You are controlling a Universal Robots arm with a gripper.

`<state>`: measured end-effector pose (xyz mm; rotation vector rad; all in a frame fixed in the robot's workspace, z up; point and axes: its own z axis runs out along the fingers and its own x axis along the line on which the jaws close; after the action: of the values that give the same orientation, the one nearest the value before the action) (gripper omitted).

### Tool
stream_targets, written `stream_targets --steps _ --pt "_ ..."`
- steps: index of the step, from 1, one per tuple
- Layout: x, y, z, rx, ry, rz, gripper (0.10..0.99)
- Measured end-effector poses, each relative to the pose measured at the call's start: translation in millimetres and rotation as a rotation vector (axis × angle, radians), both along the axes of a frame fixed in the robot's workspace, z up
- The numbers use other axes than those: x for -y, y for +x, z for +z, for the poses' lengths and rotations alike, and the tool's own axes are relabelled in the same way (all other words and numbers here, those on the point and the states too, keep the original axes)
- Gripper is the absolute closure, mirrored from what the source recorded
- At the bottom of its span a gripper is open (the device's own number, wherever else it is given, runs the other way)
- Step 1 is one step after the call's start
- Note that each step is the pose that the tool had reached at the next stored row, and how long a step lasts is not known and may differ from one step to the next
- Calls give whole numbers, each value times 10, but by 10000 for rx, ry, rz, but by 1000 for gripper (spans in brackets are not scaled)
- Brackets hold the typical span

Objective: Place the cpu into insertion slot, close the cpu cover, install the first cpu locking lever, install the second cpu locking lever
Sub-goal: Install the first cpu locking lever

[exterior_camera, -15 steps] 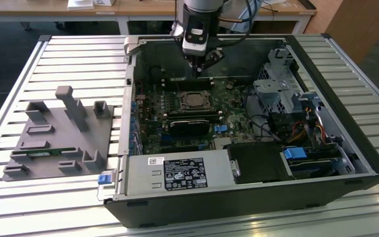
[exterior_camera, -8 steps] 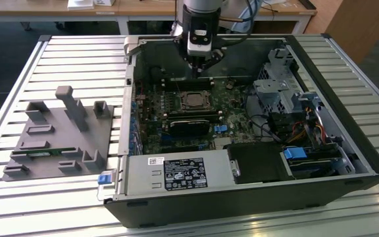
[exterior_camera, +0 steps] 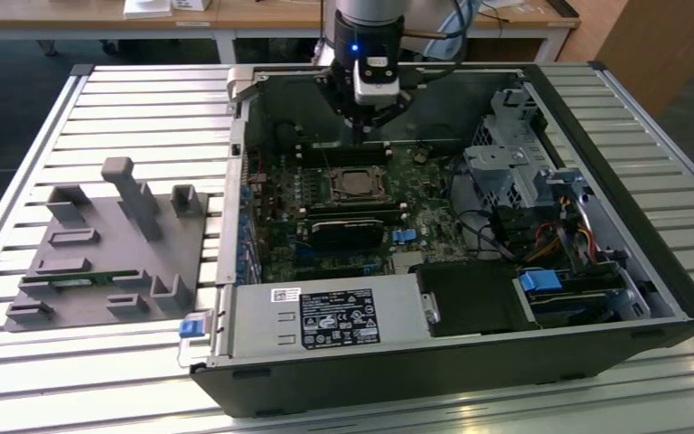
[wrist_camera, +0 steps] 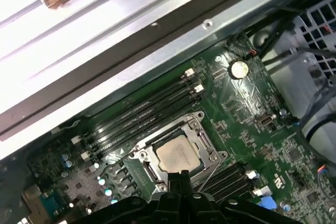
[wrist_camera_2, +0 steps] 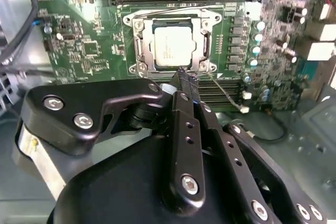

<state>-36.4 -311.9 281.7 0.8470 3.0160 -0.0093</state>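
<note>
Gripper (wrist_camera_2: 187, 77) of mine: fingers shut tight together, nothing held, tips just beside socket (wrist_camera_2: 173, 22) edge. Chip (wrist_camera_2: 170, 43) seated flat inside; cover frame (wrist_camera_2: 139, 40) lies around it.

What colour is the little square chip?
The cpu is silvery-grey, clearest in the second wrist view.

We see the small flat square cpu with its silvery-grey metal top (wrist_camera: 176, 154) lying in the square black insertion slot (wrist_camera: 150, 168) on the green circuit board (wrist_camera: 252, 129). The thin silver metal cpu cover (wrist_camera: 206, 141) frames the cpu, seemingly flat. The black gripper (wrist_camera: 181, 176) hangs just beside the cpu, fingertips apparently pressed together. Long black memory slots (wrist_camera: 139, 119) flank the cpu on two opposite sides. A round silver coin battery (wrist_camera: 239, 68) sits well apart from the cpu, near the grey metal case wall (wrist_camera: 173, 40).
</note>
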Motion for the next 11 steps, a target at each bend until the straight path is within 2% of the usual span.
stream_targets --steps 8,11 --pt "0 0 -5 0 1 1448 980" --pt "0 0 -5 0 1 1768 980"
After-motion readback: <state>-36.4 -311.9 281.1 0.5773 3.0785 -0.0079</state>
